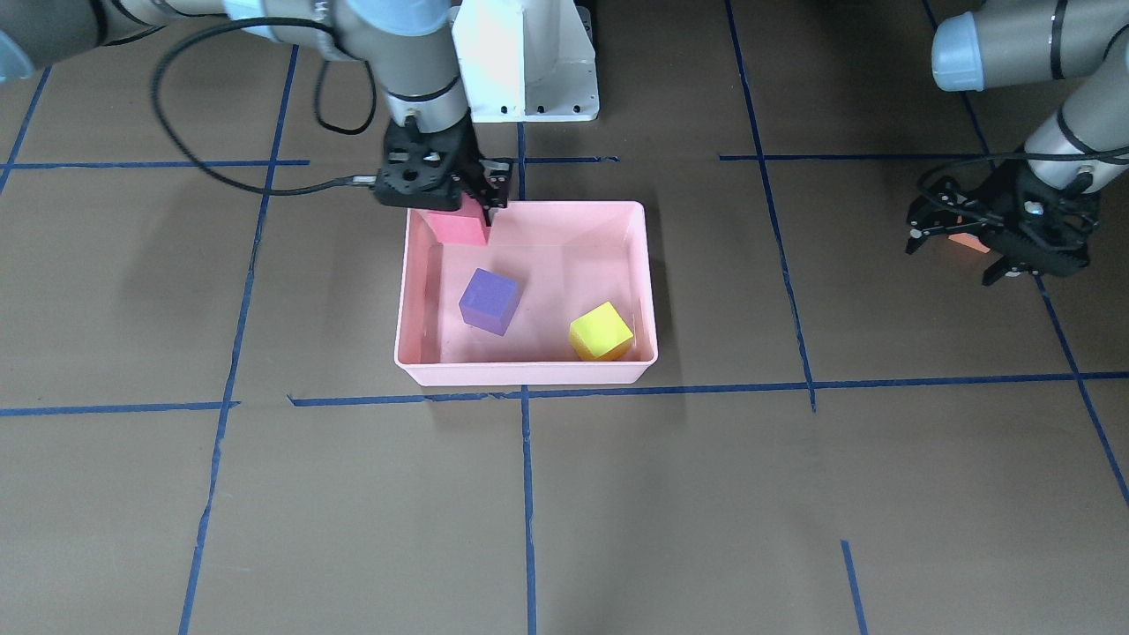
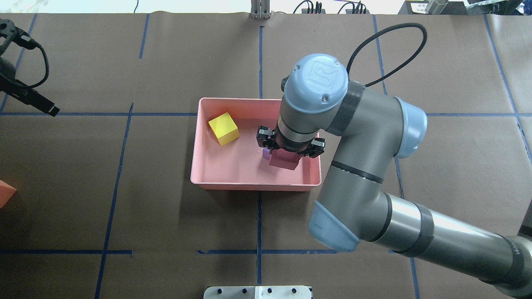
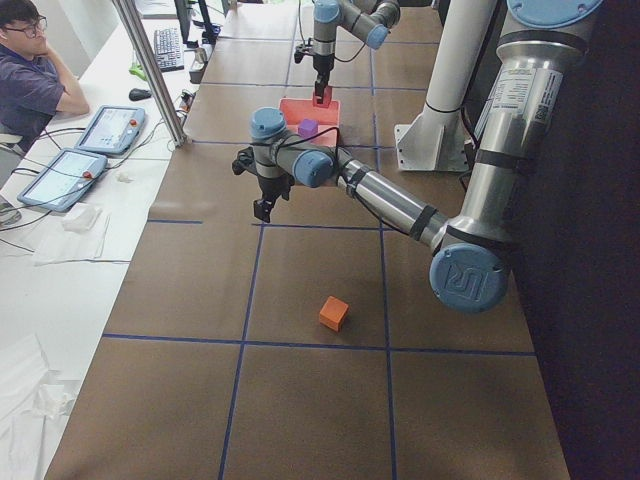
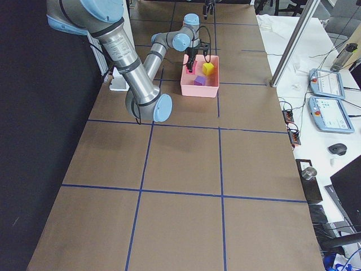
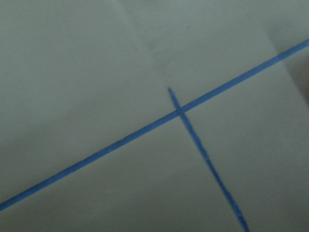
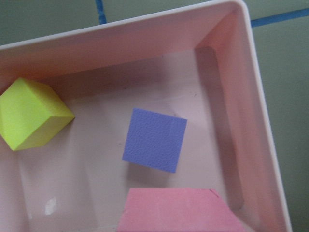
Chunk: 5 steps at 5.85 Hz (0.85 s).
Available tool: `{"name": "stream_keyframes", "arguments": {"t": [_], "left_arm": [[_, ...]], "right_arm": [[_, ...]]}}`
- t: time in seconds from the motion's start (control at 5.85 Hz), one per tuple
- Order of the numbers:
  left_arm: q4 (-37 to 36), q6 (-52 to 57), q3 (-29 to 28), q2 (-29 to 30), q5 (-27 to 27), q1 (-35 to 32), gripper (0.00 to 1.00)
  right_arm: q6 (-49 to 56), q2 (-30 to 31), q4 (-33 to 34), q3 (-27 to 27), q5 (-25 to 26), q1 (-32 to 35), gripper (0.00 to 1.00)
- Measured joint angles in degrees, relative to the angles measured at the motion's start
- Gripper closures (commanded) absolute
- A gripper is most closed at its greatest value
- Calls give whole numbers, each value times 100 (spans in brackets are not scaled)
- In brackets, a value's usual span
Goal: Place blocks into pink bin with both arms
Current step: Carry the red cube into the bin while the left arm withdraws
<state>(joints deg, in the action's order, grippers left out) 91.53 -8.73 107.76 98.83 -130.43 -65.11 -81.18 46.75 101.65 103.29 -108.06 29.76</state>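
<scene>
I read right gripper (image 1: 459,205) letting go of the red-pink foam cube (image 1: 459,227) over the shallow pale pink plastic bin (image 1: 529,375), at its 4 o'clock corner in the overhead view. That spot is clear of the purple foam cube (image 1: 488,301) and the yellow-green foam cube (image 1: 601,332). Left gripper (image 1: 957,256) is spread wide and empty. The orange foam cube (image 3: 333,313) sits outside at 9 o'clock.

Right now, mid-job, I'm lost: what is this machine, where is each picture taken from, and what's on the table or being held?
Two jointed robot arms work at a taped table, each ending in a two-finger gripper. Fixed cameras watch from the front (sides mirrored), overhead and both table ends; one more rides each wrist. The right gripper is letting go of the red-pink block over the pink bin, where the purple block and yellow-green block lie. The left gripper hangs open, holding nothing; the orange block lies on the table outside the bin.
</scene>
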Motion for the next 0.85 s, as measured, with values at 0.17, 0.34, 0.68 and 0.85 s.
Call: {"name": "stream_keyframes", "arguments": {"t": [0.17, 0.34, 0.68, 0.85], "left_arm": [[9, 52, 8, -168, -32, -56, 0], [110, 62, 13, -337, -41, -93, 0], [677, 31, -13, -976, -31, -128, 0], [1012, 15, -44, -1362, -22, -131, 0]], "right_arm": [[-103, -191, -15, -185, 181, -157, 1], [-117, -281, -21, -271, 239, -205, 1], [60, -283, -20, -303, 163, -35, 0], [324, -198, -16, -279, -27, 180, 0]]}}
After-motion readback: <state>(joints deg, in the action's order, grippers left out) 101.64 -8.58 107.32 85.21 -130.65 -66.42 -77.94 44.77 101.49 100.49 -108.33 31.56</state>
